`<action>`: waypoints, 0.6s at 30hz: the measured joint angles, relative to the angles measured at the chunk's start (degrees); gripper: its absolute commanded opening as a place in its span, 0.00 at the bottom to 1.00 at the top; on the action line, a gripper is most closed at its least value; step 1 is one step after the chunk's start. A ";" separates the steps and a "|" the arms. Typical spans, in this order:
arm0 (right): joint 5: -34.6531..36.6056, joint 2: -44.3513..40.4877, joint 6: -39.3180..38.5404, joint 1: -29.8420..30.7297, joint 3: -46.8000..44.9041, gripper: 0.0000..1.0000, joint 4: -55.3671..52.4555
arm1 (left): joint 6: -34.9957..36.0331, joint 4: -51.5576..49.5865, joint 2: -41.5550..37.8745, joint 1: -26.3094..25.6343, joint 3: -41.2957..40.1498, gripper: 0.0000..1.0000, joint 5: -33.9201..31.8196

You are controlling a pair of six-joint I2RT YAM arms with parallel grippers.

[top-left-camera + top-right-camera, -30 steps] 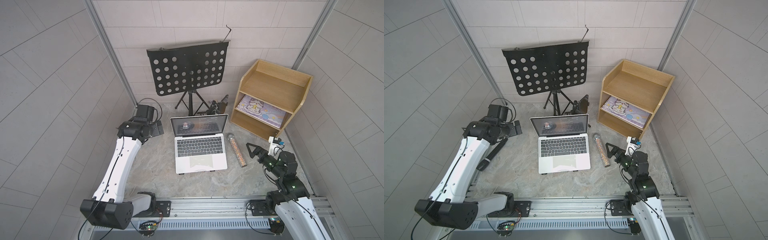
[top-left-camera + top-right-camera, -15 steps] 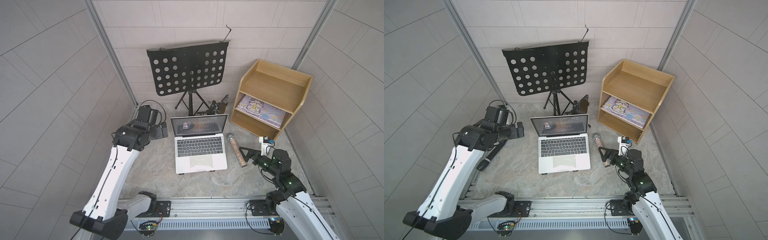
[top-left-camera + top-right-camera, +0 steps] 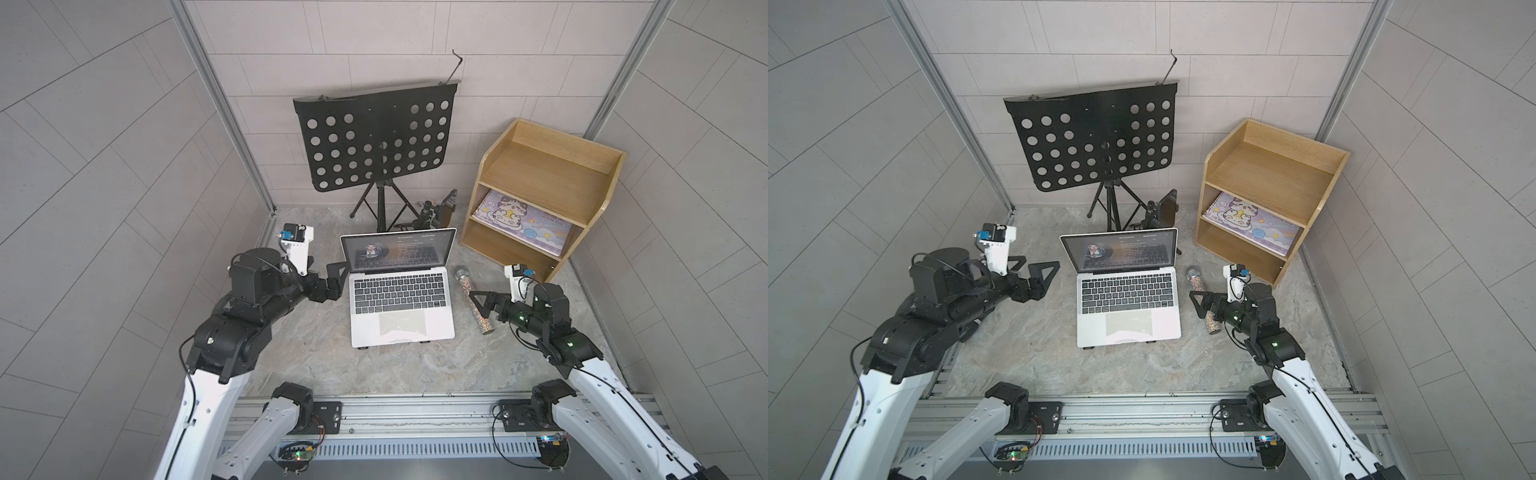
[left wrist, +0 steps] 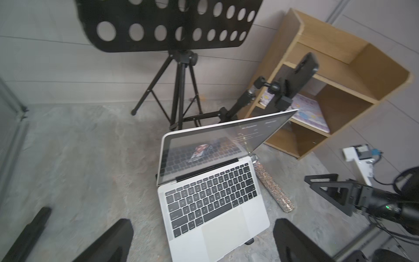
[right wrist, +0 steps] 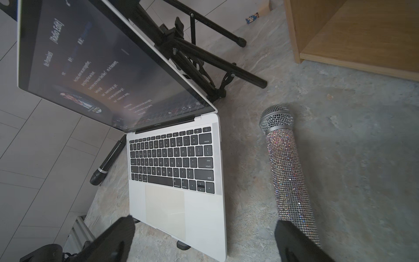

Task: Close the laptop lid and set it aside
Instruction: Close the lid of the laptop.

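Nearest to me, the laptop (image 3: 401, 320) sits open on the grey stone-look tabletop (image 3: 311, 365) with its trackpad toward my base. Small black stand feet (image 5: 183, 245) show under its front edge.

My right gripper (image 3: 1202, 302) hangs to the laptop's right with its jaws spread wide and nothing in them. It sits over the handle end of a rhinestone-covered microphone (image 3: 465, 286), which lies along the laptop's right side with its mesh head pointing away from me.

My left gripper (image 3: 1037, 267) is on the laptop's left, about level with the hinge. It is just as wide open and empty, and near the lid's edge, but I cannot tell whether it touches. A black microphone (image 5: 108, 158) lies on the tabletop on that same side.

The laptop lid (image 3: 397, 249) stands raised and leaning back, its screen lit with song lyrics.

Behind the laptop stands a black perforated music stand (image 3: 374, 141) on a tripod. A phone in a clamp holder (image 4: 299, 74) is just behind the lid's right corner.

Further back on the right is a wooden shelf unit (image 3: 540, 166), with a cartoon-cat spiral notebook (image 3: 519, 220) lying on its middle shelf.
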 measured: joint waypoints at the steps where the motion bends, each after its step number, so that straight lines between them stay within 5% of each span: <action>1: -0.57 0.66 -0.28 0.17 0.44 1.00 0.00 | 1.36 0.68 1.05 0.00 0.04 1.00 2.16; 7: -3.21 4.37 -1.49 1.09 2.80 1.00 -0.07 | 11.87 1.77 9.25 -0.33 3.26 0.98 10.88; 18: -6.95 9.53 -1.42 1.44 9.75 1.00 -0.09 | 35.12 -2.67 20.00 -4.92 14.64 0.91 10.91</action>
